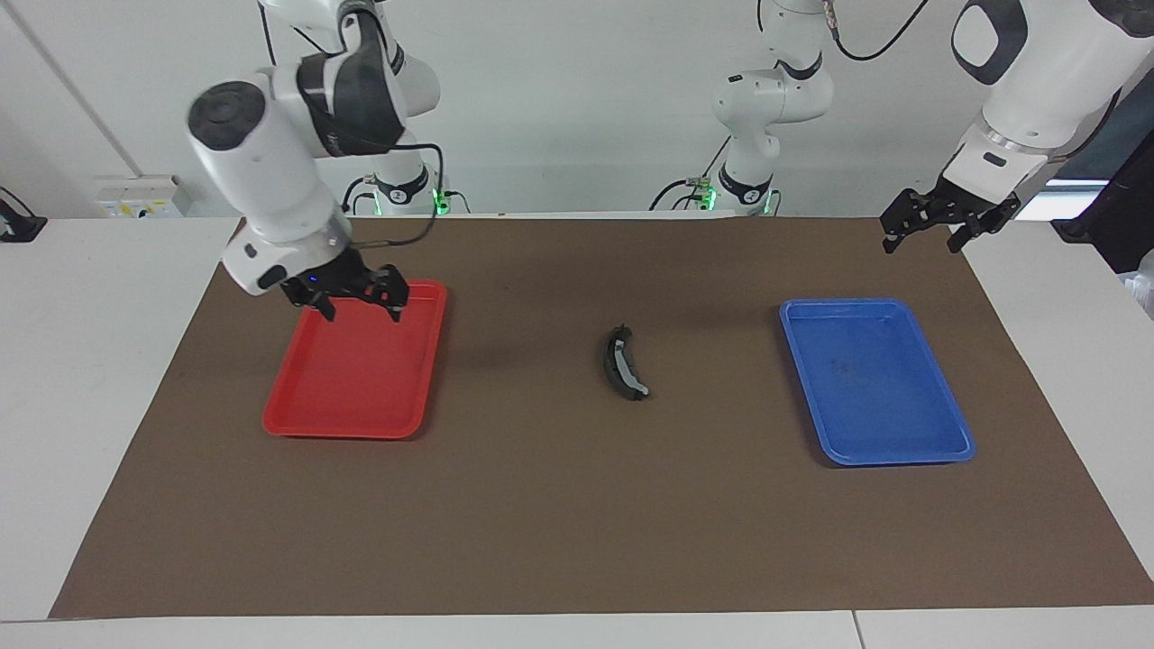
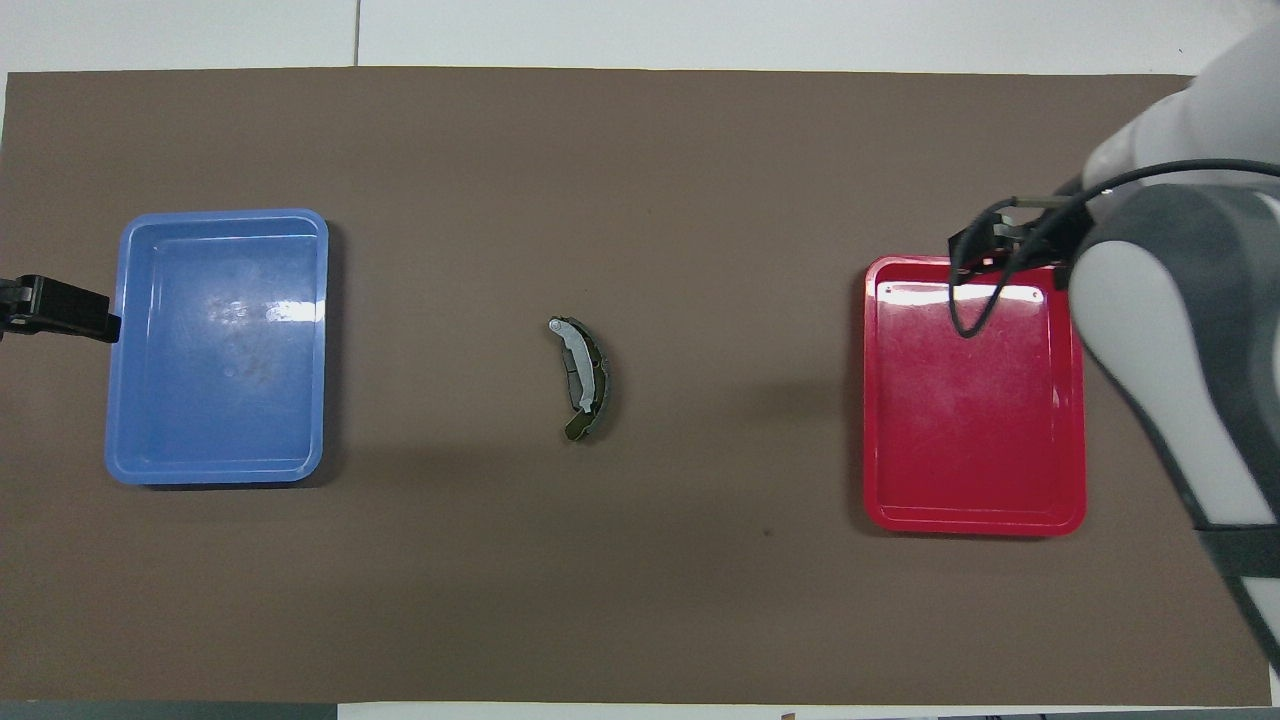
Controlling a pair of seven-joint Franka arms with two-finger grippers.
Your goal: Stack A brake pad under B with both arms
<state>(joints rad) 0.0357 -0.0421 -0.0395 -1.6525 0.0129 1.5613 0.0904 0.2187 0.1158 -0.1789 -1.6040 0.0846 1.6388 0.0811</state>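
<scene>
The longer crescent-shaped black piece B (image 1: pixel 624 363) with its light grey strip lies on the brown mat mid-table, between the two trays; it also shows in the overhead view (image 2: pixel 582 375). The short flat dark grey pad does not show as a separate piece: it is hidden or out of view. My right gripper (image 1: pixel 359 311) is open and empty, high over the red tray's (image 1: pixel 361 388) end nearer the robots. My left gripper (image 1: pixel 921 243) is open and empty, raised over the mat's edge at the left arm's end, beside the blue tray (image 1: pixel 938 433).
The red tray (image 2: pixel 975 500) and the blue tray (image 2: pixel 215 450) hold nothing. The brown mat (image 1: pixel 577 523) covers most of the white table. The right arm's bulk (image 2: pixel 1160 330) hangs over the red tray's outer side. A tip of the left gripper (image 2: pixel 60 308) shows beside the blue tray.
</scene>
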